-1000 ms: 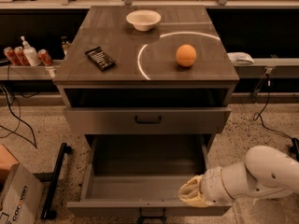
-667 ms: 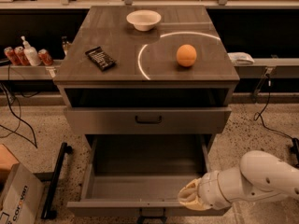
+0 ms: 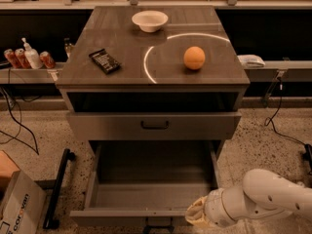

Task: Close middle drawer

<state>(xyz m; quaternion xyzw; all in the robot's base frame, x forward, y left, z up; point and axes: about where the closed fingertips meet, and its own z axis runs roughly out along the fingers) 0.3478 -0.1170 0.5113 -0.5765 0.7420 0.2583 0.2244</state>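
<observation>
Closing isn't done yet: middle drawer [image 3: 146, 196] sits pulled way out at the bottom of the frame. My hand [image 3: 197, 213] is right by its front right corner, can't tell if clenched. Whole push left, I'd say.

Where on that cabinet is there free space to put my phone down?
The cabinet top is bare along its front edge between the dark packet and the orange, and at the back right beside the white bowl. The open middle drawer looks bare too, but the end effector sits at its front right corner.
</observation>
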